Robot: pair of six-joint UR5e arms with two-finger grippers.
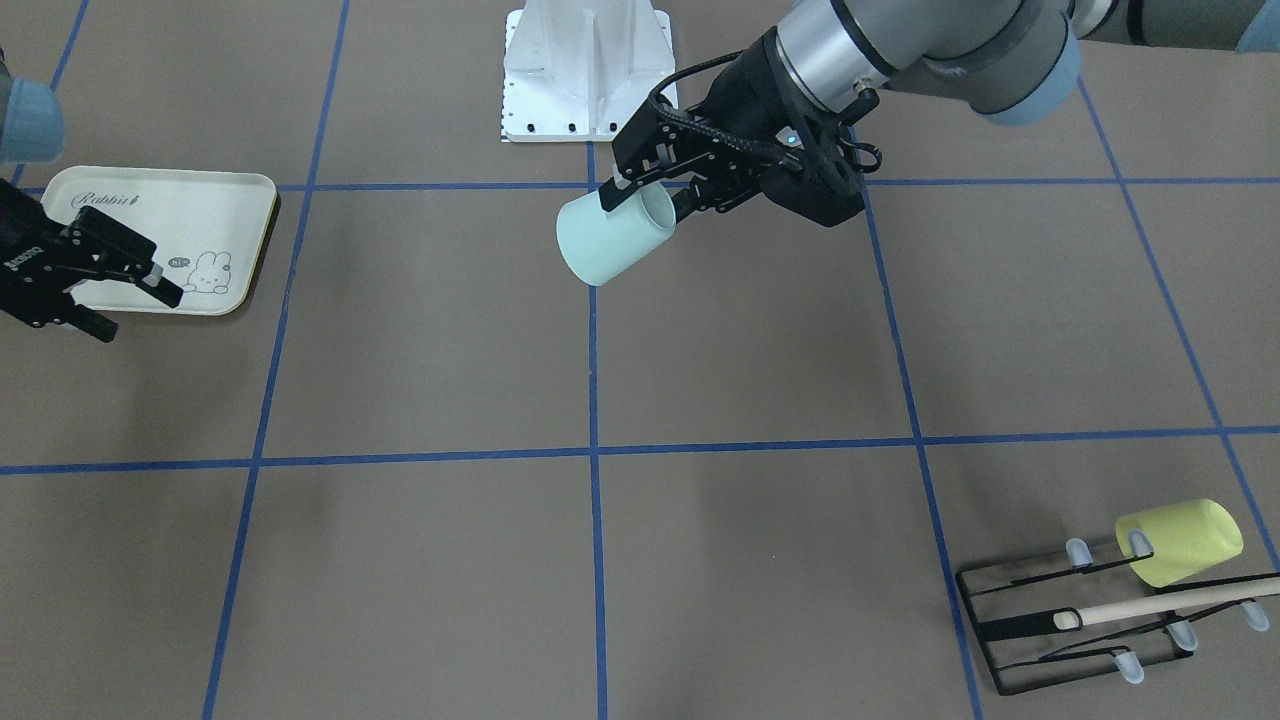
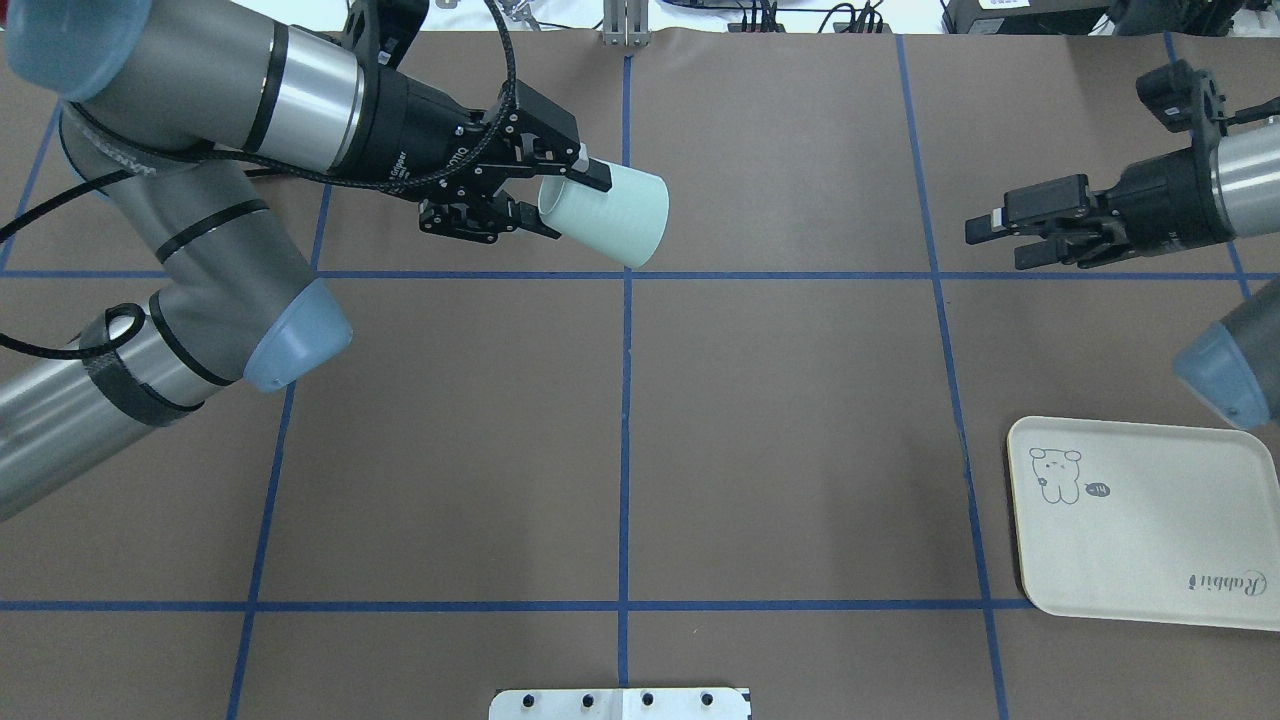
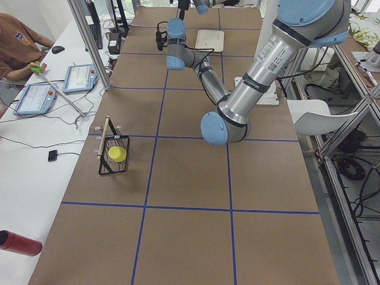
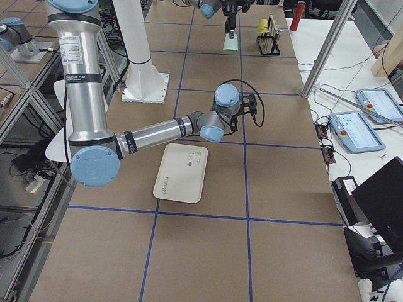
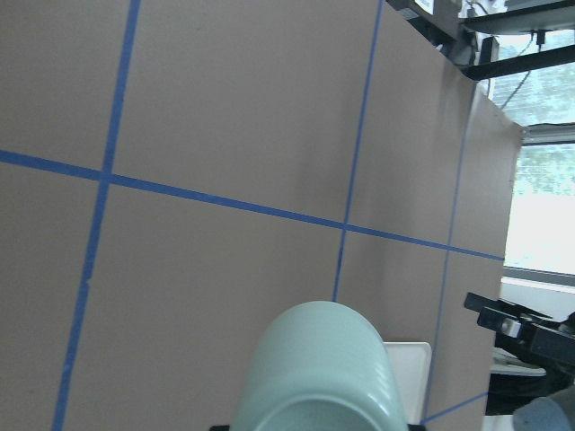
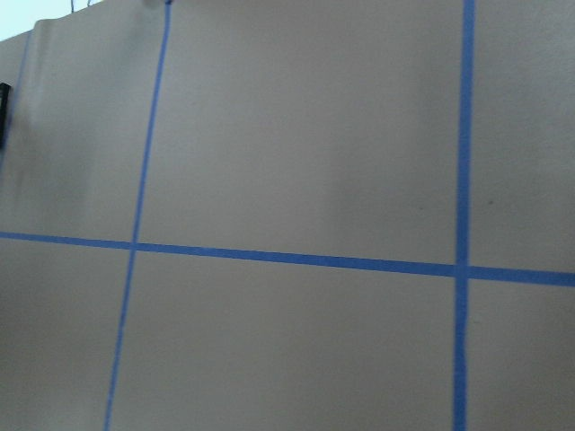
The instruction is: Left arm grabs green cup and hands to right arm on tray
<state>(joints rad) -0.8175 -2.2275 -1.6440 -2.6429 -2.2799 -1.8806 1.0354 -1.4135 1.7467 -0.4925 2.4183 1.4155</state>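
Observation:
My left gripper [image 2: 560, 195] is shut on the rim of the pale mint-green cup [image 2: 610, 217] and holds it on its side above the table's middle line, base pointing toward the right arm. The cup also shows in the front view [image 1: 610, 240] and in the left wrist view [image 5: 319, 373]. My right gripper [image 2: 995, 240] is open and empty, pointing toward the cup from well to its right; it shows in the front view [image 1: 135, 305] over the tray's edge. The cream rabbit tray [image 2: 1150, 530] lies flat and empty on the table near the right arm.
A black wire rack [image 1: 1080, 620] with a yellow-green cup [image 1: 1185, 540] and a wooden stick stands at the far left corner of the table. The white robot base plate [image 1: 585, 70] sits at the table's near edge. Blue tape lines cross the brown tabletop.

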